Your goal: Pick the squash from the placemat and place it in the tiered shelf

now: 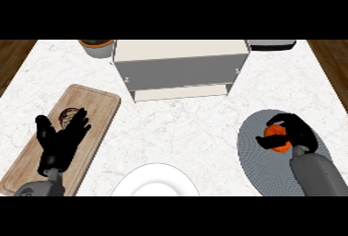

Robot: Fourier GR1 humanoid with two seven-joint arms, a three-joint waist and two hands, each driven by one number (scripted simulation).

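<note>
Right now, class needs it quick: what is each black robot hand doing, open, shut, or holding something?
Left hand: open, fingers spread, over the wooden cutting board.
Right hand: shut on the orange squash, over the grey round placemat.

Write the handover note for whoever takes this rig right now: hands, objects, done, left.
Right hand: curled round the orange squash, over the grey placemat; whether it has lifted clear cannot be told.
Left hand: open, resting over the wooden cutting board, holding nothing.
Tiered shelf: at the counter's far side, no squash in it.
Done: squash grasped.
Left: carry it to the shelf, set it on a tier, release.
</note>
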